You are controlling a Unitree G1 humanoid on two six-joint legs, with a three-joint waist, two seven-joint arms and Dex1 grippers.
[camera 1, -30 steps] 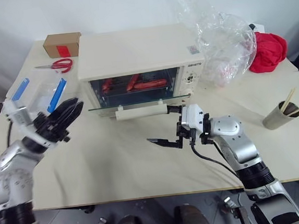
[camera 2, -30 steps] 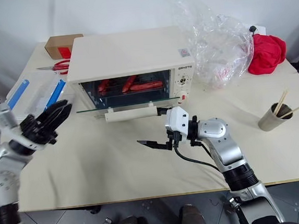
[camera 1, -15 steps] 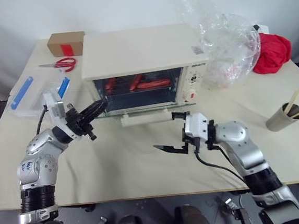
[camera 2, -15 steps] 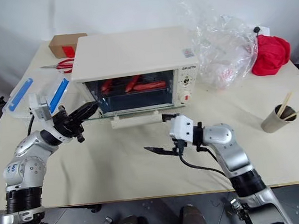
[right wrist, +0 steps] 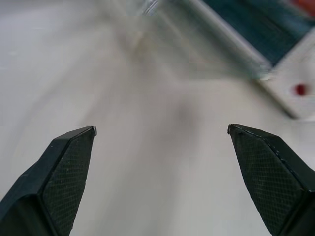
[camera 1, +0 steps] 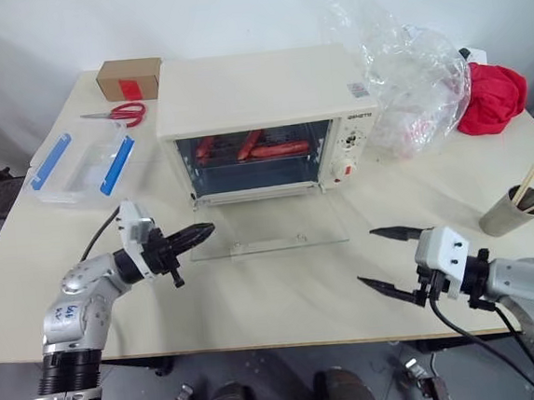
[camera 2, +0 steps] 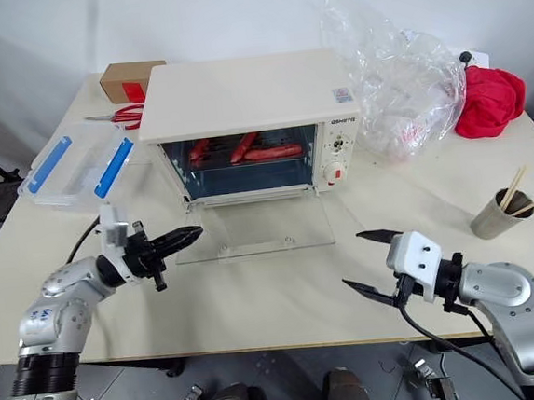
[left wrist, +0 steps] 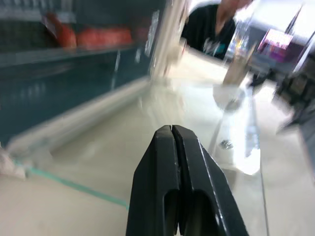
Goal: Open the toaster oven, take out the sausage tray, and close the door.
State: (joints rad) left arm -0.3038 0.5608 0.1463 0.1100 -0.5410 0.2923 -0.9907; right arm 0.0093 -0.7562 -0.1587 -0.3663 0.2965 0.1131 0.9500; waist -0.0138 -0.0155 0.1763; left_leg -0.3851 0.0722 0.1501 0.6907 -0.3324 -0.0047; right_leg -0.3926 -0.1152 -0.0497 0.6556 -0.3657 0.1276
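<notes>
1. The door [camera 1: 270,237] now lies flat open on the tabletop [camera 1: 284,292]; a second ago it hung half-lowered with the right tool at its handle. Opening looks done.
2. The sausage tray [camera 1: 249,151] sits inside the toaster oven [camera 1: 258,98], untouched, so I'd say pulling it out comes next.
3. The left tool [camera 1: 200,233], pinched shut and empty, has dropped to the door's left corner, pointing level.
4. The right tool [camera 1: 385,260] has backed off rightward, spread wide, holding nothing.

A rectangular cream-topped table [camera 1: 284,292] stands against a plain white wall [camera 1: 232,16]; grey tiled floor [camera 2: 293,385] shows below its near edge.
</notes>
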